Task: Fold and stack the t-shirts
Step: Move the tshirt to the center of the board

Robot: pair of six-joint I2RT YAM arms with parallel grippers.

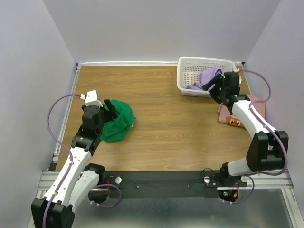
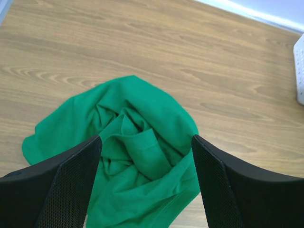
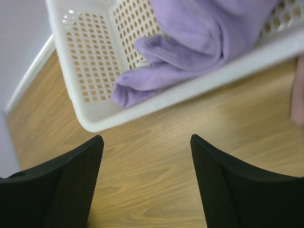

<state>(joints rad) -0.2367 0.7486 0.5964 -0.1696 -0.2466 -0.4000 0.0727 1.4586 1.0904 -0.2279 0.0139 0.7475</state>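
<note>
Across the table (image 1: 180, 118) only the pink t-shirt looks folded yet. Just ahead of the right gripper (image 3: 147, 137), jaws spread and empty, the basket (image 3: 190, 90) holds the lavender t-shirt (image 3: 209, 33). Under the left gripper (image 2: 146, 138), equally wide and empty, the green t-shirt (image 2: 137, 118) lies crumpled. I'd say it needs spreading flat next.

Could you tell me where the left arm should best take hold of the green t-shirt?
Probably the raised fold in the middle of the green t-shirt, with the open left tool coming straight down from above: the shirt's edges lie flat on the table, while that ridge stands up.
</note>
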